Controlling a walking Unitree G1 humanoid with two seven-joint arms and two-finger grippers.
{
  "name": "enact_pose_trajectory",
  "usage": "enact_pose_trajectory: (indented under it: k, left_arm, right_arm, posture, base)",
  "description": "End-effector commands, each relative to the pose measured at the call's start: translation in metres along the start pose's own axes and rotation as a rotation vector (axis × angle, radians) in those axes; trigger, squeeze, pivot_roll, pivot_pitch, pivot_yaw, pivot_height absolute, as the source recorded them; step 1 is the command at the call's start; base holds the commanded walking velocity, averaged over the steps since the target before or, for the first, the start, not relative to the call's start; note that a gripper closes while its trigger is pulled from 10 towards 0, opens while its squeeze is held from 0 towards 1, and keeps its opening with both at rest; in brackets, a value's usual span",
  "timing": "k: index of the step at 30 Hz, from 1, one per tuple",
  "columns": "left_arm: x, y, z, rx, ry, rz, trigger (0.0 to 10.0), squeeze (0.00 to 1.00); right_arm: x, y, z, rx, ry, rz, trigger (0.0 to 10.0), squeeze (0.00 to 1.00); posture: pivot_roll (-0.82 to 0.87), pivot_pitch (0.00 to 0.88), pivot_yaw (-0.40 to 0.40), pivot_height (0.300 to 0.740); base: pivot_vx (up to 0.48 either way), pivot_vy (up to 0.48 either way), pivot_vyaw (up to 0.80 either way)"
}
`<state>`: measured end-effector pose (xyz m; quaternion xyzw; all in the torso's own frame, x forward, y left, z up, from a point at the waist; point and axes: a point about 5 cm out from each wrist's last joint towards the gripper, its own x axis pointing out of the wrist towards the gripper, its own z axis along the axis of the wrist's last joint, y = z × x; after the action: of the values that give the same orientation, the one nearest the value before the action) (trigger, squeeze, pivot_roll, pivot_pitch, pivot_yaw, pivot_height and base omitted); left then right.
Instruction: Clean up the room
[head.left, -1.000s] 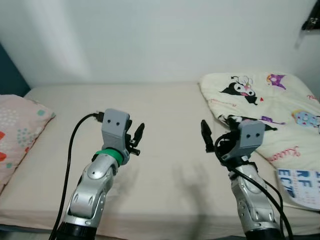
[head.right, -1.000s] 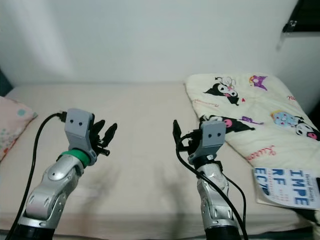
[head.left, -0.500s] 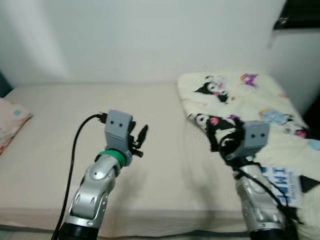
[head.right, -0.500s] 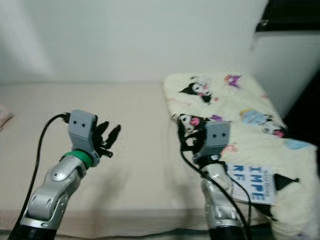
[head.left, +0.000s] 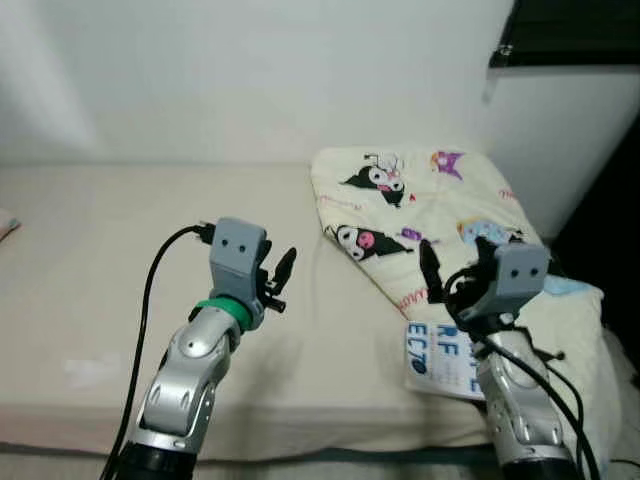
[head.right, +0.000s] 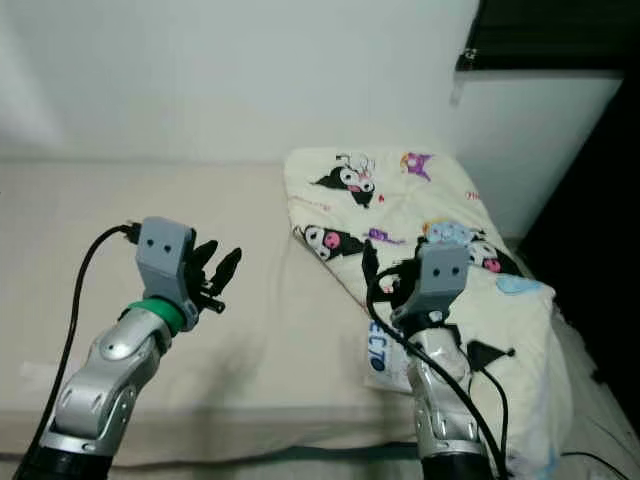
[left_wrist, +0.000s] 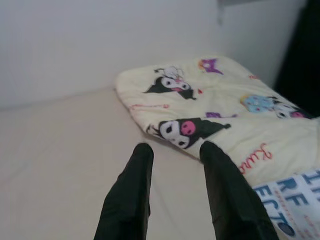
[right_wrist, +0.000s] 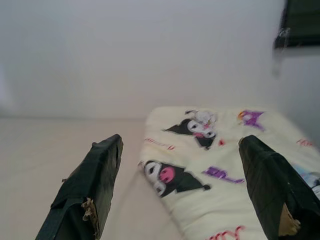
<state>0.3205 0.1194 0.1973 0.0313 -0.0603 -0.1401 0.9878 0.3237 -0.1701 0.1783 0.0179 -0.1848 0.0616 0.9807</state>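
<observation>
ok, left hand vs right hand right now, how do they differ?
The left hand is raised over the bare mattress; the right hand is raised by the cartoon-print blanket, above the blue-lettered paper. The left arm has a green ring at the wrist; the right arm shows none. The right hand's fingers are spread wider than the left's. Both are open and hold nothing.

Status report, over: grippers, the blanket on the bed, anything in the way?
Left gripper and right gripper open, empty, raised over bed. Cartoon blanket folded at right end, untouched. Booklet lies against blanket's near edge.
</observation>
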Motion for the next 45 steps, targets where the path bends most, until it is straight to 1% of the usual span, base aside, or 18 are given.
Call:
enact_pose_trajectory:
  k: [1, 3, 7, 18, 25, 34, 37, 39, 40, 42, 45]
  left_arm:
    - [-0.002, -0.001, -0.005, -0.007, 0.021, -0.004, 10.0, 0.0]
    - [-0.002, -0.001, -0.006, -0.006, 0.024, -0.003, 10.0, 0.0]
    - [-0.001, 0.0, -0.007, -0.003, 0.04, 0.005, 10.0, 0.0]
    - [0.0, 0.0, -0.008, -0.009, 0.046, 0.009, 10.0, 0.0]
    - [-0.001, 0.0, -0.014, -0.014, 0.067, 0.009, 10.0, 0.0]
    - [-0.001, -0.001, -0.014, -0.017, 0.065, 0.004, 10.0, 0.0]
    - [-0.003, -0.002, -0.02, -0.022, 0.082, -0.008, 10.0, 0.0]
    - [-0.004, -0.004, -0.026, -0.028, 0.104, -0.021, 10.0, 0.0]
    - [-0.004, -0.004, -0.026, -0.028, 0.104, -0.021, 10.0, 0.0]
    - [-0.006, -0.006, -0.036, -0.037, 0.145, -0.035, 10.0, 0.0]
    - [-0.007, -0.007, -0.04, -0.038, 0.158, -0.041, 10.0, 0.0]
  right_arm:
    - [-0.003, -0.001, -0.004, 0.002, 0.02, -0.001, 10.0, 0.0]
    - [-0.003, -0.001, -0.004, 0.003, 0.019, -0.002, 10.0, 0.0]
    - [-0.003, -0.001, -0.004, 0.003, 0.019, -0.003, 10.0, 0.0]
    - [-0.003, -0.001, -0.004, 0.002, 0.019, -0.004, 10.0, 0.0]
    - [-0.005, 0.0, -0.006, 0.004, 0.026, 0.0, 10.0, 0.0]
    - [-0.006, 0.001, -0.01, 0.008, 0.042, 0.007, 10.0, 0.0]
    - [-0.01, 0.004, -0.016, 0.042, 0.067, -0.006, 10.0, 0.0]
    - [-0.013, 0.003, -0.023, 0.033, 0.099, -0.034, 10.0, 0.0]
    - [-0.013, 0.003, -0.023, 0.033, 0.099, -0.034, 10.0, 0.0]
    - [-0.021, 0.002, -0.038, 0.034, 0.174, -0.072, 10.0, 0.0]
    - [-0.024, 0.002, -0.043, 0.035, 0.194, -0.082, 10.0, 0.0]
  posture:
    - [-0.14, 0.062, 0.112, 0.74]
    - [-0.14, 0.061, 0.112, 0.74]
    - [-0.14, 0.061, 0.113, 0.74]
    - [-0.14, 0.059, 0.113, 0.74]
    - [-0.14, 0.057, 0.112, 0.74]
    - [-0.14, 0.056, 0.11, 0.74]
    - [-0.14, 0.056, 0.109, 0.74]
    - [-0.14, 0.056, 0.109, 0.74]
    - [-0.14, 0.056, 0.109, 0.74]
    - [-0.15, 0.06, 0.11, 0.735]
    - [-0.15, 0.062, 0.111, 0.73]
  base:
    - [0.0, -0.315, 0.0]
    - [0.0, -0.262, 0.0]
    - [0.0, 0.0, 0.0]
    - [0.0, 0.0, 0.0]
    - [0.0, 0.0, 0.0]
    - [0.0, 0.0, 0.0]
    - [0.0, 0.0, 0.0]
    - [0.0, 0.0, 0.0]
    - [0.0, 0.0, 0.0]
    - [0.0, 0.0, 0.0]
    - [0.0, 0.0, 0.0]
